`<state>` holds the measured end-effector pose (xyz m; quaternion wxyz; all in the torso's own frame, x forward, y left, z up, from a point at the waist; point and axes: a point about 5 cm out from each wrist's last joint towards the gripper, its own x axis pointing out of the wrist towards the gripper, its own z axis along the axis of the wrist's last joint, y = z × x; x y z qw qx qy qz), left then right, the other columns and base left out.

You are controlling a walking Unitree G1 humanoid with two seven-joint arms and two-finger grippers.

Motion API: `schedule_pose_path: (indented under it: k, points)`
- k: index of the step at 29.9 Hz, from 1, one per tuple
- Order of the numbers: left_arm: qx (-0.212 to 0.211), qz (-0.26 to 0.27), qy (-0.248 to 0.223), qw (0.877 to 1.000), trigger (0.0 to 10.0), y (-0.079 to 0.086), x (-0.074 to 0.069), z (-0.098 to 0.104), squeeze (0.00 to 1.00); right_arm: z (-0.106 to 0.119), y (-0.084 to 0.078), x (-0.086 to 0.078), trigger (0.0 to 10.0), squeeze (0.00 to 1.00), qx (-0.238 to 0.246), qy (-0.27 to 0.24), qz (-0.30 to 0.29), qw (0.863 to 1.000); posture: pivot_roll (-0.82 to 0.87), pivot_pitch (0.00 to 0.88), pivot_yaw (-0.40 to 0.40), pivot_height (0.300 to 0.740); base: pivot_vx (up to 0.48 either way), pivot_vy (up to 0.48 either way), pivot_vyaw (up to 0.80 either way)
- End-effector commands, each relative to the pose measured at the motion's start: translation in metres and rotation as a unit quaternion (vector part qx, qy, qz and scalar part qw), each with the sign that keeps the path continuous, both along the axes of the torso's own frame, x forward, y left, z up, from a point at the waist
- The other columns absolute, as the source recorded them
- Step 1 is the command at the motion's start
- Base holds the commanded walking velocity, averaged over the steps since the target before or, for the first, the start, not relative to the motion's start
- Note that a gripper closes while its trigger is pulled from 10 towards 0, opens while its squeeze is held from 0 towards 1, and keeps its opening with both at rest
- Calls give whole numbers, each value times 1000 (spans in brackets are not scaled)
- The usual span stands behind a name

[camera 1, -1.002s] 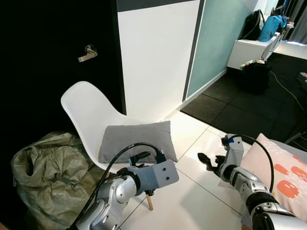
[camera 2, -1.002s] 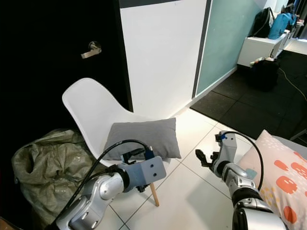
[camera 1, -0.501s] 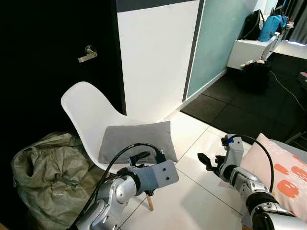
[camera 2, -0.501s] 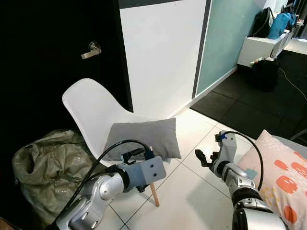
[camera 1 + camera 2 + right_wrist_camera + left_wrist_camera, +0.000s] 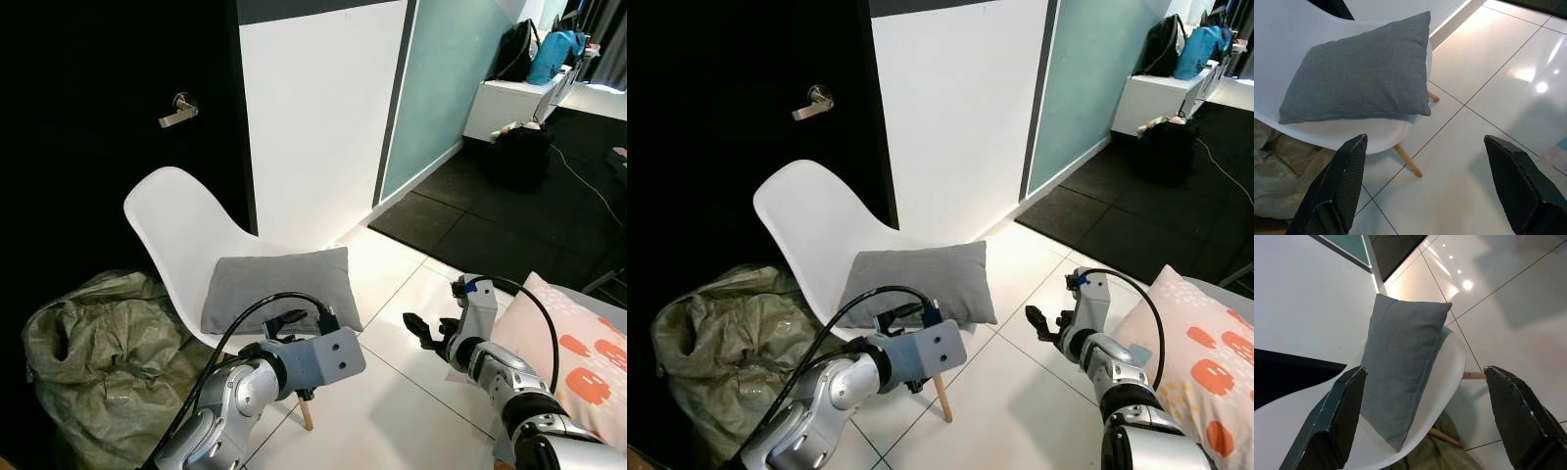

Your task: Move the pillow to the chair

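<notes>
Pillow of grey fabric (image 5: 279, 286) lies flat on the seat of the white moulded chair with wooden legs (image 5: 176, 227), one corner overhanging the seat's front edge. My left hand (image 5: 1420, 426) hovers just before that edge, fingers spread, holding nothing. My right hand (image 5: 1425, 191) hangs open over bare glossy white floor tiles (image 5: 392, 411), apart from the chair. Beyond, a crumpled olive sack (image 5: 93, 343) crowds the chair's side.

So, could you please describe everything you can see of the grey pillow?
The grey pillow is rectangular, of plain woven-looking fabric with seamed edges and pointed corners. It lies flat on the seat of the white chair, one end overhanging the seat's front edge. Both hands are apart from it; nothing else touches it.
</notes>
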<state>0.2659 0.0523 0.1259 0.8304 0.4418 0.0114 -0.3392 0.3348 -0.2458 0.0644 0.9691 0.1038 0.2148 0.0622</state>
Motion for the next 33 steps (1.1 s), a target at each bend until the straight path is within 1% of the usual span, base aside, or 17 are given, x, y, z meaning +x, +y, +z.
schedule_pose_path:
  k: [1,6,9,13,20,23,33]
  points:
    - [7,-3,1,1000,10000,1,-3,-1,0,-1,-1,-1,10000,0,2,1,-2,1000,-196,25,8,734,0,0,0]
    - [7,-4,1,1000,10000,2,-4,-1,0,-3,-2,-3,10000,0,0,4,-2,1000,-217,24,17,734,0,0,0]
    - [8,-4,0,1000,10000,1,-5,-1,0,-4,-8,-6,10000,0,-5,6,-7,1000,-210,34,23,734,0,0,0]
    - [8,-4,0,1000,10000,1,-5,-1,0,-4,-10,-7,10000,0,-5,6,-9,1000,-204,36,24,734,0,0,0]
    - [9,-3,0,1000,10000,3,-3,-1,0,-3,-7,-5,10000,0,-2,3,-10,1000,-183,28,20,734,0,0,0]
    - [10,-2,0,1000,10000,4,-1,-1,0,-3,-2,-3,10000,0,2,2,-7,1000,-174,24,27,734,0,0,0]
    - [11,-2,1,1000,10000,3,-1,-2,0,-8,-1,-6,10000,0,3,6,-8,1000,-167,34,37,734,0,0,0]
